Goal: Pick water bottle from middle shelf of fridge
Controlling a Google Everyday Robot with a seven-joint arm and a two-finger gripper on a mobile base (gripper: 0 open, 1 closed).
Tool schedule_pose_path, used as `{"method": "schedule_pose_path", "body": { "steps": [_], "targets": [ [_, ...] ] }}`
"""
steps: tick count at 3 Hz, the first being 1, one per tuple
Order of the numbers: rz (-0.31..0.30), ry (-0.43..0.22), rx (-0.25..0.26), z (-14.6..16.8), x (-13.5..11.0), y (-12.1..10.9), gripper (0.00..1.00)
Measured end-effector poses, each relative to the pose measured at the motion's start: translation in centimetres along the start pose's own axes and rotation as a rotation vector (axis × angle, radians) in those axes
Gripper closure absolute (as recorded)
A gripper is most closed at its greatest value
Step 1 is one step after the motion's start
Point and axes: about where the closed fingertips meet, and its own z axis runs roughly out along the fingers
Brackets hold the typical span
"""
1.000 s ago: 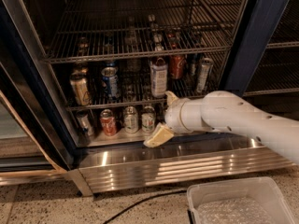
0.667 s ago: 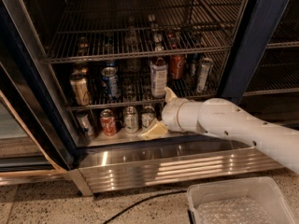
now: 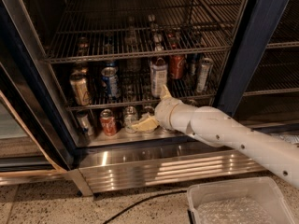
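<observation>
Blocking bottom-shelf cans (image 3: 130,115): the hand (image 3: 142,123).

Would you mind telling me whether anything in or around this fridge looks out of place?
Nothing spilled or toppled. One oddity: a black cable trails across the floor before the fridge. The gripper sits in front of the middle-shelf bottle and the bottom-row cans.

Matt cream plastic gripper (image 3: 145,123) in front of shiny steel-wire middle shelf (image 3: 117,105).
</observation>
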Motion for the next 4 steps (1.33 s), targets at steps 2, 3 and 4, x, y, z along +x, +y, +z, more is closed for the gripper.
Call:
{"method": "schedule_pose_path", "body": {
  "steps": [2,3,4],
  "targets": [
    [-0.002,-0.024,0.003,0.7,-0.6,0.4,0.00],
    [-0.016,-0.066,0.020,1.2,-1.9,0.1,0.00],
    [-0.024,-0.094,0.043,1.1,-2.7,-0.2,0.00]
  ]
}}
